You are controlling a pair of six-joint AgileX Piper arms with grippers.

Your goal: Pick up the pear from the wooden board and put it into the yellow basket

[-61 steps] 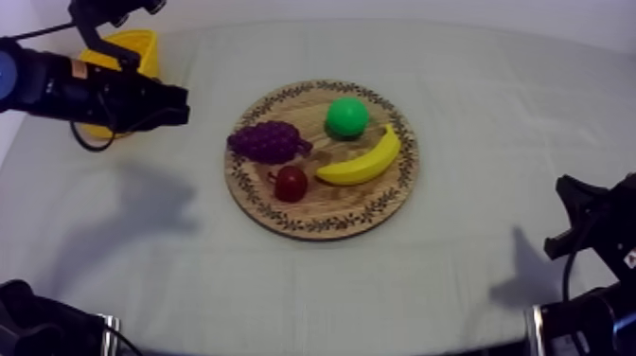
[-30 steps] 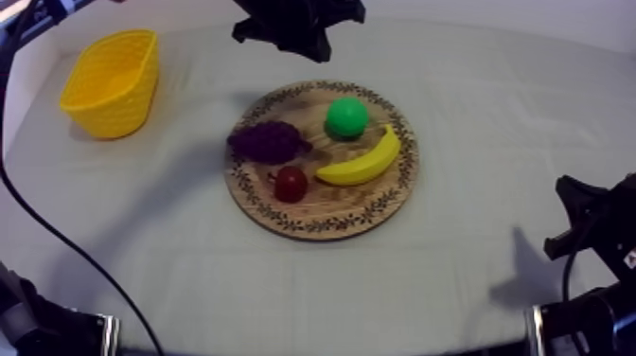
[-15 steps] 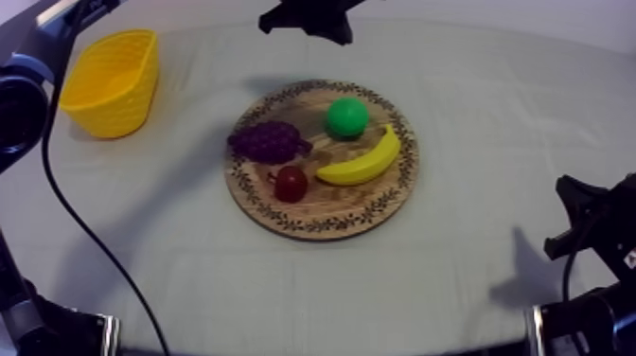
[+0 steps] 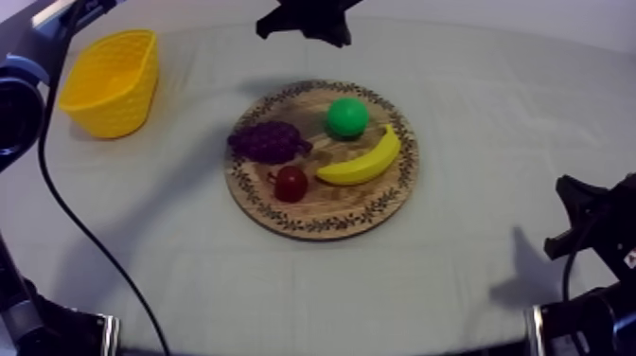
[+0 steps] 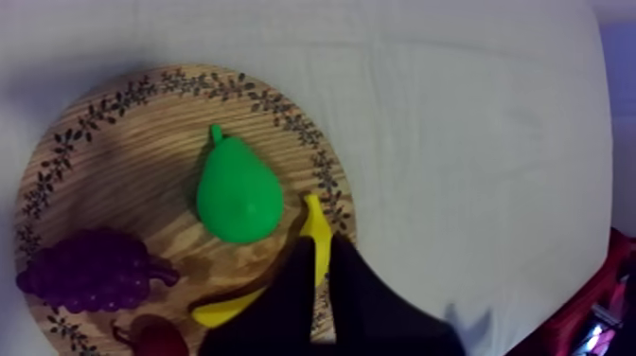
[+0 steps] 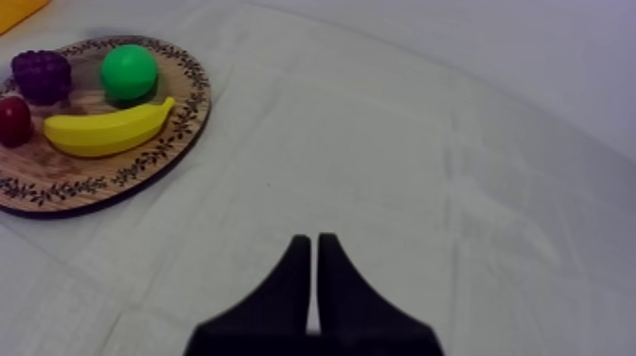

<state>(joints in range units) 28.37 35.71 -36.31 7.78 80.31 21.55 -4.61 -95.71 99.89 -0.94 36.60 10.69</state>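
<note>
Zero grip yet: left gripper (image 5: 319,250) closed, empty, hovering off board (image 4: 352,204) at 12 o'clock, likely lining up on pear (image 4: 346,117) at board's 1 o'clock. Basket (image 4: 112,80) at 10 o'clock. Right gripper (image 6: 313,242) closed, parked clear.

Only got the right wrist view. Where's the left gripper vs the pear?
Observer: Left gripper hangs above the board, fingers together, tips over the banana, right beside the pear.
Operator: Pear looks like a ball from here. Which way is the stem?
Observer: It points at the board's rim, away from the banana.
Operator: Basket? I just see a yellow corner.
Observer: Basket stands apart from the board on the left arm's side of the table, and I see nothing inside it.
</note>
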